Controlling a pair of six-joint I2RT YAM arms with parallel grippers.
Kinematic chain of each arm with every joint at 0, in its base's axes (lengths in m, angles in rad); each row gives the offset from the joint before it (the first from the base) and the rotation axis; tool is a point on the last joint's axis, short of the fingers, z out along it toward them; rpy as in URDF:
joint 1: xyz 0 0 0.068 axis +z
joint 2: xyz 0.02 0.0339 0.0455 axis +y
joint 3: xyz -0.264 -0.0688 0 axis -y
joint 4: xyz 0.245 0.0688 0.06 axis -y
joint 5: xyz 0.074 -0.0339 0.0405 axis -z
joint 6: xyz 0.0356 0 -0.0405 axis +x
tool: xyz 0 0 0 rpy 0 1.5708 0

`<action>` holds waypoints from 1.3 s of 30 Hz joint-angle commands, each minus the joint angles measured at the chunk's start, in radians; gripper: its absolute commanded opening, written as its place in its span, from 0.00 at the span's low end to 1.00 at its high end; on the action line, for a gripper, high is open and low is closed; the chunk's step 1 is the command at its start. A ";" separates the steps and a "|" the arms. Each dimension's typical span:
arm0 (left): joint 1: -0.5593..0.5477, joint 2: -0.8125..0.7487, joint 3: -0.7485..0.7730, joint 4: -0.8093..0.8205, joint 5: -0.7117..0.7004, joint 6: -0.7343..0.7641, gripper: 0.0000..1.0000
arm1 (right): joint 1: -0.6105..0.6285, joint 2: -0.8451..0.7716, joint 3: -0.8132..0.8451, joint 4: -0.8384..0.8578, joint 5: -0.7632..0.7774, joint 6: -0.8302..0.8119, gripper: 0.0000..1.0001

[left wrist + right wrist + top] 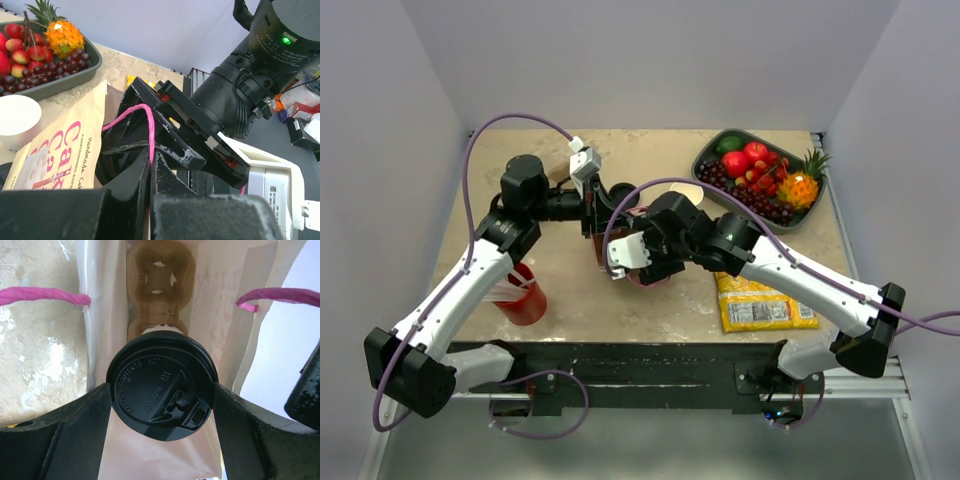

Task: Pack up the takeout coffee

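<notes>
Far right on the beige marbled tabletop (620, 310): a dark grey-green rectangular plastic tray (65, 82) heaped with a red apple (736, 163), dark grapes (765, 205) and a small orange pineapple (800, 187). Just left of that tray, a lidless white paper cup (15, 120). At centre, a kraft paper bag with pink lettering (65, 150) and pink twisted-paper handles (147, 125), with a brown moulded cardboard cup carrier (160, 275) deep inside. Near right, a flat yellow snack packet (763, 303). Near left, a red plastic cup (525, 298).
</notes>
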 commanded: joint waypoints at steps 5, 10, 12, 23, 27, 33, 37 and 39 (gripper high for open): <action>0.027 -0.028 -0.004 0.086 0.056 -0.036 0.00 | 0.002 -0.023 0.003 0.099 0.053 0.044 0.00; 0.035 -0.031 -0.004 0.084 0.076 -0.048 0.00 | 0.000 -0.066 -0.050 0.144 0.073 0.016 0.00; 0.038 -0.031 -0.011 0.104 0.100 -0.068 0.00 | 0.000 -0.070 -0.077 0.155 0.079 0.004 0.00; 0.064 -0.045 -0.016 0.142 0.128 -0.115 0.00 | -0.009 -0.130 -0.201 0.173 -0.009 -0.028 0.00; 0.070 -0.048 -0.020 0.173 0.142 -0.143 0.00 | -0.009 -0.121 -0.209 0.149 -0.002 -0.045 0.00; 0.083 -0.048 -0.046 0.233 0.149 -0.223 0.00 | -0.011 -0.132 -0.266 0.192 0.028 -0.099 0.00; 0.095 -0.037 -0.065 0.291 0.119 -0.292 0.00 | -0.011 -0.106 -0.272 0.193 0.057 -0.128 0.00; 0.095 -0.031 -0.063 0.312 0.128 -0.315 0.00 | -0.011 -0.078 -0.261 0.195 0.071 -0.119 0.00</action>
